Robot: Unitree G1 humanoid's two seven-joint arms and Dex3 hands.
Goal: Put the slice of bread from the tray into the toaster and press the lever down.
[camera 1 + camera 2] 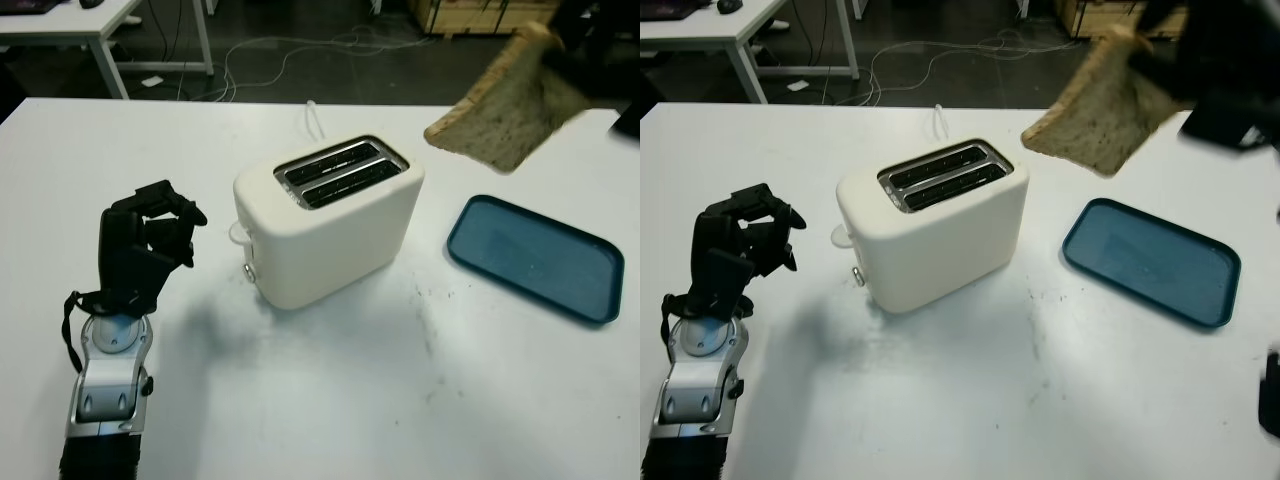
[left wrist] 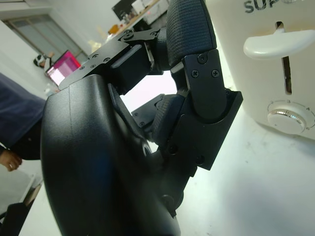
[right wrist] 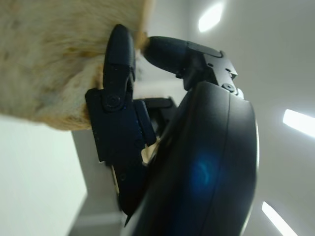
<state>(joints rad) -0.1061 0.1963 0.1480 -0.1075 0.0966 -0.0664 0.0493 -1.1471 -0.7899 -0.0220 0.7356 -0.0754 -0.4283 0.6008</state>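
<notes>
Bread (image 1: 510,115) aloft, clamped at one edge by right hand (image 1: 1200,50), beyond tray (image 1: 535,260).
Light, soft, crumbly: best pinched gently near crust, lowered upright into toaster (image 1: 330,215). Left hand (image 1: 150,235) curled, empty, beside lever (image 2: 268,44).

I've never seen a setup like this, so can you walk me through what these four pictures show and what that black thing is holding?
This is a humanoid robot with two black three-finger hands. Two pictures come from a camera pair on its head, looking down at a white table; the other two come from cameras at its wrists, very close to each hand.

On the table stand a cream two-slot toaster, its lever up, and beside it, on the robot's right, a blue tray with nothing in it.

The right hand is raised above the table's far side, gripping a slice of bread in the air beyond the tray. The left hand, fingers curled, holds nothing and sits left of the toaster.
</notes>
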